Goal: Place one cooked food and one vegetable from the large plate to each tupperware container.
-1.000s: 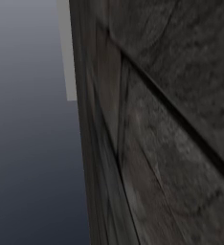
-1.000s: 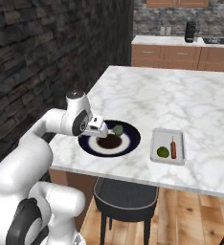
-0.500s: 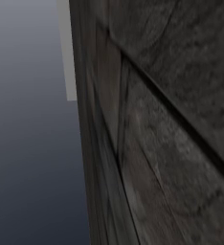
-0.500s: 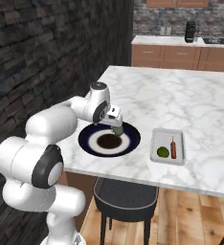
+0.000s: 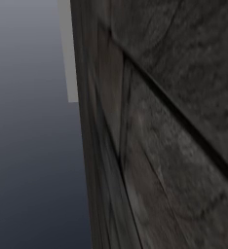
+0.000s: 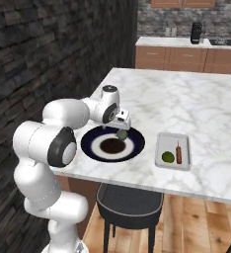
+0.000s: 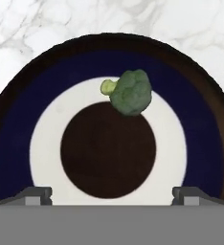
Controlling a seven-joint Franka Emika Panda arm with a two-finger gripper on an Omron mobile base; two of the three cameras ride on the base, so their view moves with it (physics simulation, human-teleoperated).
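**Q:** ok so where's your hand at, and where's all the food?

**A:** My hand [image 6: 121, 124] sits a bit left of centre in the right base view, hanging over the large plate [image 6: 89, 148]. Fingers are spread as wide as they go, nothing pinched between them. In the hand view the two tips [image 7: 33, 195] poke up at the bottom corners, far apart, with the plate's navy rim [image 7: 200, 143] arcing across the frame.

**Q:** what's on the plate?

**A:** A broccoli floret [image 7: 129, 92] in the upper middle of the hand view, lying on the white part and just overlapping the top edge of the plate's own dark round centre.

**Q:** and the containers?

**A:** The rectangular grey tray [image 6: 159, 154] is right of the plate on the marble bench [image 6: 186, 99], close to it, not touching. Inside it are a round green thing [image 6: 167, 157] and a thin brown sausage-like stick [image 6: 178, 152], side by side. The left base view gives me a dark stone wall [image 5: 174, 146] up close.
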